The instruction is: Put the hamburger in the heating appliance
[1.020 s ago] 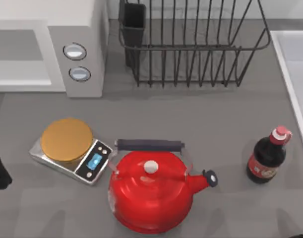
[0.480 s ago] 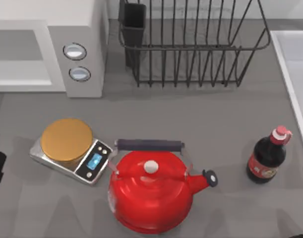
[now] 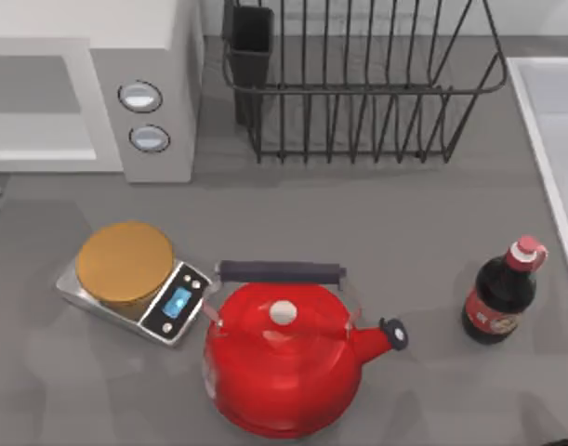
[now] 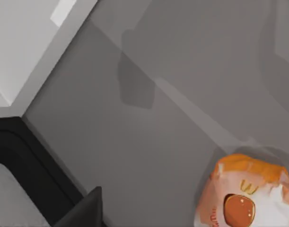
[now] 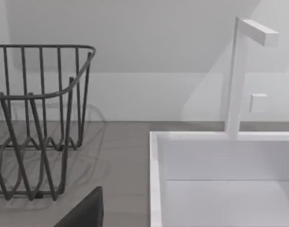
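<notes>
Hamburger (image 4: 246, 194): wrapped, orange and white, lying on the grey table (image 4: 182, 109) in the left wrist view.
Microwave (image 3: 88, 84): far left.
Kitchen scale (image 3: 133, 282), red kettle (image 3: 284, 358): near centre-left.
Cola bottle (image 3: 500, 299): right.
Dish rack (image 3: 358, 79): far centre.
Gripper state, both arms: cannot tell.

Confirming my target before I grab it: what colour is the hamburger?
Orange and white, with a darker orange-brown round patch; the hamburger shows best in the left wrist view.

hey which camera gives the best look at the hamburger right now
The left wrist view: the hamburger sits on the grey table, its orange wrapper plain, though cut by the picture's edge. The top view and right wrist view give nothing to judge it by.
</notes>
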You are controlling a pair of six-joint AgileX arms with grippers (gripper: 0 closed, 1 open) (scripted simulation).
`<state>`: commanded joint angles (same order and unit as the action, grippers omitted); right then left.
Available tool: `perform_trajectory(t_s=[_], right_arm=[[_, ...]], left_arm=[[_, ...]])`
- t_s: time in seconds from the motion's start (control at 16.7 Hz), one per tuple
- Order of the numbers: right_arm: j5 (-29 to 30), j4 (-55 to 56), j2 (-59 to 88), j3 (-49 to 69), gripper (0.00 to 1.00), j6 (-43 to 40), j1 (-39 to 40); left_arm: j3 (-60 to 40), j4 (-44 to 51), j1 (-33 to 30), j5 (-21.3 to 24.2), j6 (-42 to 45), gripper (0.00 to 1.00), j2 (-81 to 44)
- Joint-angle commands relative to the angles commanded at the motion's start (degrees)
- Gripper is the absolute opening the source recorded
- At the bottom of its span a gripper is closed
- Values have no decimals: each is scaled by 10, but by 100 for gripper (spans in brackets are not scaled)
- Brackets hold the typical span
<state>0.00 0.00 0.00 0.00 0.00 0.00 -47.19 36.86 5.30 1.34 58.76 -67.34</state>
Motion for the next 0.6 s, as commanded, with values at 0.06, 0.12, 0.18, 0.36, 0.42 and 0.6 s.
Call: perform_trajectory(t_s=[0.06, 0.12, 0.18, 0.36, 0.42, 0.6], right_arm=[[0, 0, 0, 0, 100, 0, 0], [0, 0, 0, 0, 100, 0, 0], [0, 0, 0, 0, 100, 0, 0], [0, 0, 0, 0, 100, 0, 0], [0, 0, 0, 0, 100, 0, 0], [0, 0, 0, 0, 100, 0, 0]], left_arm=[[-29, 24, 8, -3, 31, 100, -44], [-56, 47, 16, -5, 60, 100, -85], [-81, 70, 24, -7, 88, 100, -125], [-139, 130, 48, -10, 160, 100, -229], [-153, 148, 55, -11, 178, 100, -257], [-179, 183, 72, -12, 213, 100, -315]])
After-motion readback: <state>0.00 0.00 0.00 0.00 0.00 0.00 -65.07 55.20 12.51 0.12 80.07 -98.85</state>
